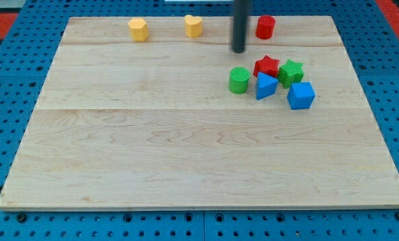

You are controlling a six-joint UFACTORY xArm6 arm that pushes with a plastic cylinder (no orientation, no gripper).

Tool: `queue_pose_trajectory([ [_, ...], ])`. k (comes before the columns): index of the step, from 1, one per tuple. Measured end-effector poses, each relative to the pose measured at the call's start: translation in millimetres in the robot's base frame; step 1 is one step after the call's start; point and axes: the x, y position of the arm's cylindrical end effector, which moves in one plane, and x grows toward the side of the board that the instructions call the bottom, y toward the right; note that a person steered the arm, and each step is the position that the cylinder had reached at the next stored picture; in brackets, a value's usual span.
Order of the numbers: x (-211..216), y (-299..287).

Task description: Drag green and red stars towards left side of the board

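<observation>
The red star lies right of the board's middle, near the view's top. The green star lies touching its right side. My tip is on the board up and to the left of the red star, a short gap away from it, touching no block. The rod rises out of the view's top.
A green cylinder, a blue triangular block and a blue cube crowd just below the stars. A red cylinder and two yellow blocks sit along the top edge of the wooden board.
</observation>
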Motion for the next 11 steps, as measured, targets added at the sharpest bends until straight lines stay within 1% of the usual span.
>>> queue_pose_trajectory([
  [1,28,80],
  [2,70,122],
  [3,97,74],
  [4,83,21],
  [5,79,22],
  [6,60,27],
  [10,59,-65],
  [11,59,-75],
])
